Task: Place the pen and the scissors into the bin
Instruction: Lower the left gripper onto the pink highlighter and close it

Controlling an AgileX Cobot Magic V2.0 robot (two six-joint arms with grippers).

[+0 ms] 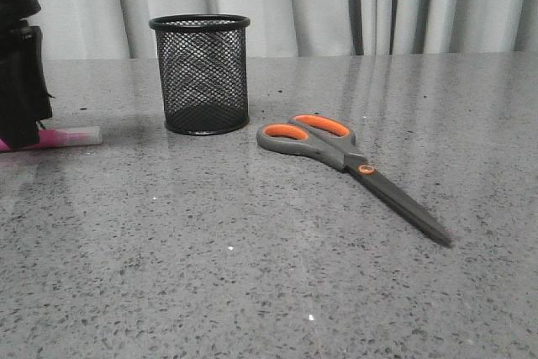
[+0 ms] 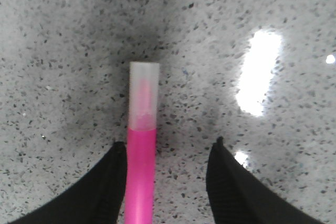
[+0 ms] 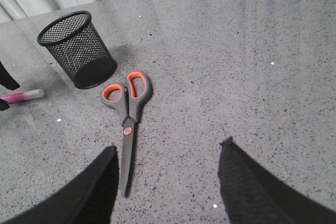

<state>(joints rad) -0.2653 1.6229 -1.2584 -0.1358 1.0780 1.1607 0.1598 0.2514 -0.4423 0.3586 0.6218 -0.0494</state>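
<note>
the table (image 1: 252, 292) has much free room in front of the bin (image 1: 200, 73). the bin stands upright; the scissors (image 1: 345, 157) lie flat just right of it, closed. the pen (image 2: 140, 150) lies left of the bin, between the wide open fingers of the left gripper (image 2: 167, 182), touching one finger, so it may roll or slip when they close. the right gripper (image 3: 168, 182) hangs open, holding nothing.
</note>
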